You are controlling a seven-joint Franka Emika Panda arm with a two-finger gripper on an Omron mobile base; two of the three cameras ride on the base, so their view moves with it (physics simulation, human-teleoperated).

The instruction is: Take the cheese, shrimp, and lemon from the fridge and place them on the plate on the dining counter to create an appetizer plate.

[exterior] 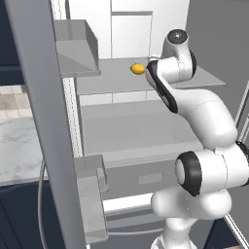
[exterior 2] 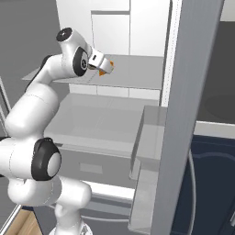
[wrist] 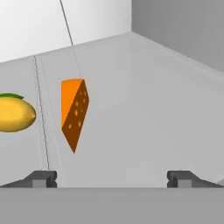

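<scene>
Cheese (wrist: 74, 111) stands on the upper grey shelf (exterior: 116, 80) of the open fridge (exterior: 131, 29), a wedge with its point down in my hand view, resting apart from everything else. I see the lemon (wrist: 15, 113) on the same shelf, near the cheese but not touching it; from my left base camera the lemon (exterior: 138, 68) sits just beside the arm's wrist. From the right base camera I note the gripper (exterior 2: 106, 66) level with that shelf, an orange patch of cheese (exterior 2: 101, 72) showing just under it. The jaws stand wide and hold nothing; both tips (wrist: 41, 178) sit short of the cheese. White back walls rise behind the shelf, a lower shelf (exterior 2: 96, 121) and grey drawers (exterior: 141, 177) lie beneath. Door bins (exterior: 73, 46) hang on the left door. A marble worktop (exterior: 19, 146) shows beyond that door.
</scene>
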